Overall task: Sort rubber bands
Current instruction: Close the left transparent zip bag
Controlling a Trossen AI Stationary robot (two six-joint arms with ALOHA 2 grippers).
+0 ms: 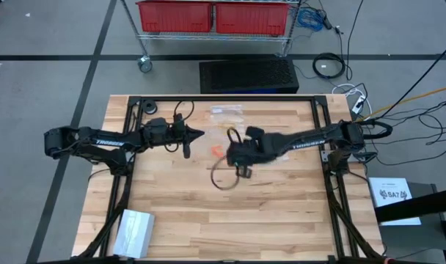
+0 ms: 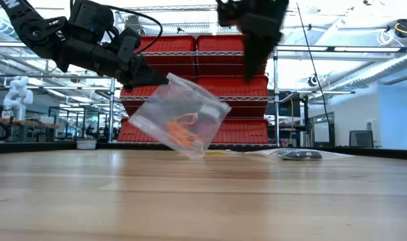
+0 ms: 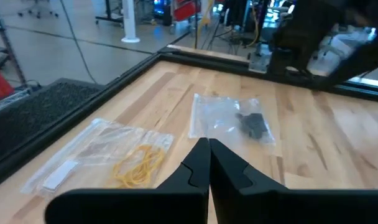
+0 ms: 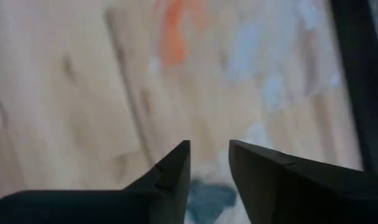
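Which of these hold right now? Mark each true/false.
1. The left end effector grips a tilted clear plastic bag holding thin orange rubber bands. True.
2. The right end effector is shut. False: its fingers stand apart, holding nothing.
3. Pale yellowish rubber bands sit inside a second clear bag lying flat on the wooden table. True.
4. The small black rubber bands lie loose on the bare wood. False: they are inside a third clear bag.
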